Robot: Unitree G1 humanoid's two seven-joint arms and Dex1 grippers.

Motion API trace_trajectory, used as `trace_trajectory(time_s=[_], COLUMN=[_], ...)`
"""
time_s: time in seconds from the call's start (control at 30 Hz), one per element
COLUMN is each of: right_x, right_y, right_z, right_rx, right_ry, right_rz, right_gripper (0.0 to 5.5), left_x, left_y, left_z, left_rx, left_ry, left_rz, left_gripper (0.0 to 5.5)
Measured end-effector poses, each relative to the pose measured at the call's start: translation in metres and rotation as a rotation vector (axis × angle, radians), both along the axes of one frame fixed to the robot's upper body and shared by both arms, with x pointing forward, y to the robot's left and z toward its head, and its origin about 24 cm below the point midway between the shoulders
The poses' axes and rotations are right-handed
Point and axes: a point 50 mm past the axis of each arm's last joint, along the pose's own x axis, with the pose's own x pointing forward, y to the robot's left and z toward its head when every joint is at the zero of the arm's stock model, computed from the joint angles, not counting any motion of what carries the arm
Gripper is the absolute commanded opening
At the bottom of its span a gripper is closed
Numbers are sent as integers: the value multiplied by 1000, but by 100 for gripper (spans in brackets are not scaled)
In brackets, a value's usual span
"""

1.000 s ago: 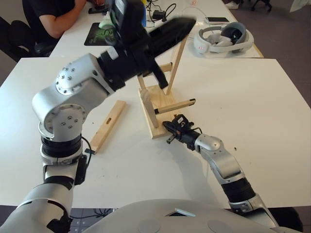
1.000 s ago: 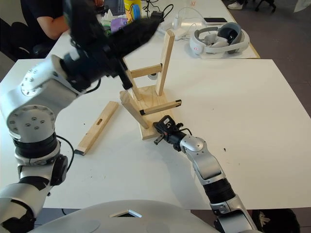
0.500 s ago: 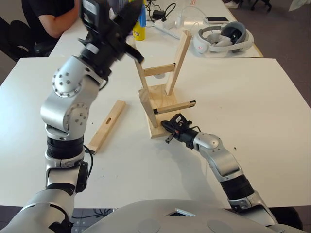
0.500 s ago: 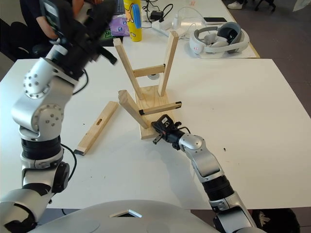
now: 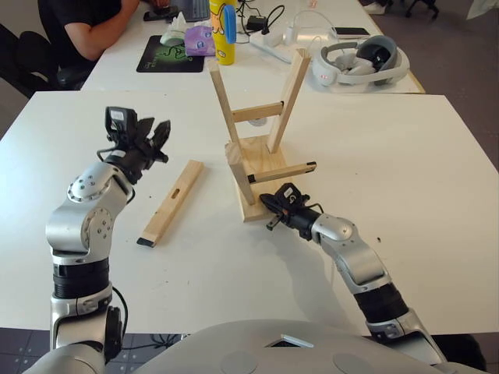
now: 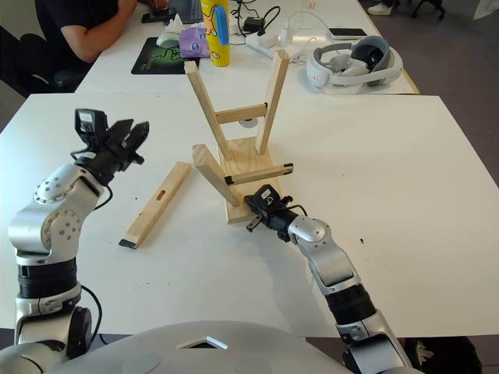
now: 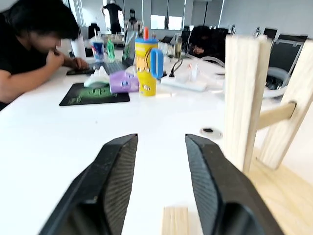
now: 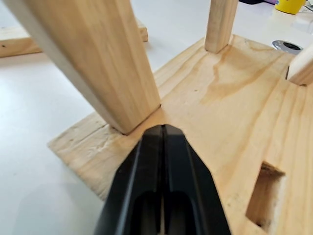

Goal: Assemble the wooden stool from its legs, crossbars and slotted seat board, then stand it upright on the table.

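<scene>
Holds the left gripper [image 5: 158, 140] raised over the white surface [image 5: 405, 156] at far left, fingers [image 7: 117, 166] spread apart. Leaves a loose slotted piece [image 5: 171, 202] lying flat just beside it. Has the stool [image 5: 261, 117] upside down mid-surface: seat board [image 5: 261, 156] flat, two legs upright and joined by a crossbar [image 5: 255, 111], a third leg [image 5: 238, 173] leaning. Sets the right gripper [image 5: 269, 202] at the seat board's near edge, fingers [image 8: 151, 161] pressed together, tips against the wood. Cannot read the print on the yellow cup [image 5: 226, 35] behind.
</scene>
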Motion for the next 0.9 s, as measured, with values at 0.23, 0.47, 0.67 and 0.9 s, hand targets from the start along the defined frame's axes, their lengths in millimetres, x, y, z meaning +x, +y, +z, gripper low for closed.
trace_trajectory(time_s=[0.23, 0.47, 0.67, 0.9], right_x=[-6, -15, -18, -18], right_y=[-2, -2, 0, 0], right_z=[1, 0, 0, 0], right_rx=[-6, -3, 4, 2], right_ry=[4, 12, 20, 24], right_rz=[-14, -46, -53, -53], right_gripper=[0, 0, 0, 0], left_x=[-33, -48, -59, -67], left_y=[-6, -2, 6, 11], left_z=[-32, -44, -60, -76], left_rx=[58, 175, 251, 257], left_ry=[242, 388, 479, 534], left_rz=[12, -34, -66, -89], left_gripper=[328, 328, 328, 328])
